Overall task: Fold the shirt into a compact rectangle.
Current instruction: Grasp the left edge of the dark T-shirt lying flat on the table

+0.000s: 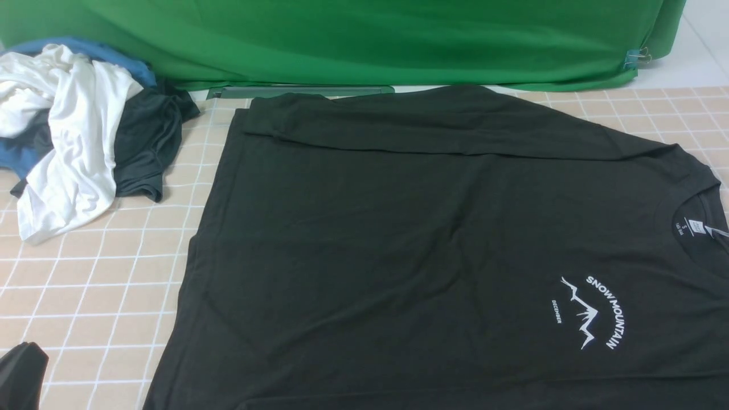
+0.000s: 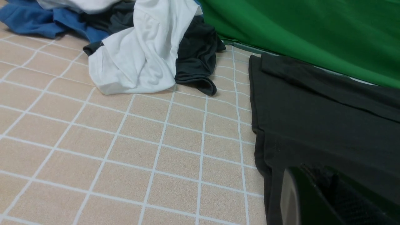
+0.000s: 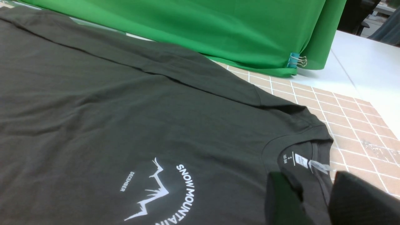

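The black shirt (image 1: 398, 228) lies spread flat on the tiled table cover, front up. Its neck with the label (image 1: 696, 226) is at the right, and the white "SNOW MOUNTAIN" print (image 1: 592, 310) is near the front right. The far sleeve is folded in along the far edge. My left gripper (image 1: 23, 370) sits shut at the front left corner, off the shirt's hem side; in the left wrist view the left gripper (image 2: 312, 184) shows dark against the shirt (image 2: 328, 125). My right gripper (image 3: 309, 187) hovers part open in front of the collar of the shirt (image 3: 125, 109), short of it; it is out of the front view.
A heap of clothes lies at the far left: a white garment (image 1: 74, 131), a dark grey-green garment (image 1: 148, 136) and a blue one (image 1: 85, 48). A green cloth (image 1: 370, 40) hangs along the back, held by a clip (image 1: 638, 57). Bare tiled cover (image 1: 85, 285) shows left of the shirt.
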Controlling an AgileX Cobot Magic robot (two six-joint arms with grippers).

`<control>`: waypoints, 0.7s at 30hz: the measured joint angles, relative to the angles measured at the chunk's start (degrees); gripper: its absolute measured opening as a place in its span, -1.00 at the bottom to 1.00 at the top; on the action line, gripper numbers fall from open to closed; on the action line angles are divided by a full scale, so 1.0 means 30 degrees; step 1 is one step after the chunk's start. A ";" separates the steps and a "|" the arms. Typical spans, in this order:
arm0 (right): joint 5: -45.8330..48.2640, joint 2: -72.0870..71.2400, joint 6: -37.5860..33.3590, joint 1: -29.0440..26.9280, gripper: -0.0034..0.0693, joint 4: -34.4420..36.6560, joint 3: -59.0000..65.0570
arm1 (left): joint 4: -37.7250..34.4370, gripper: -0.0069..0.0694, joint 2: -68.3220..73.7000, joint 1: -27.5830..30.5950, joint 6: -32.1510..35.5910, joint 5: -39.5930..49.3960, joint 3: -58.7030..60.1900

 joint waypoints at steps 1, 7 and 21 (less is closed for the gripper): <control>0.0000 0.0000 -0.0490 0.0000 -0.22 0.0000 0.0000 | 0.0000 -0.77 0.0000 0.0000 0.0000 0.0000 0.0000; -0.0097 0.0000 -0.2832 0.0000 -0.22 -0.0113 0.0000 | 0.0000 -0.77 0.0000 0.0000 0.0058 -0.0070 0.0000; -0.4841 0.0000 0.3659 0.0055 -0.22 0.5582 0.0000 | -1.1971 -0.77 0.0000 0.0000 -0.7786 -0.3464 0.0000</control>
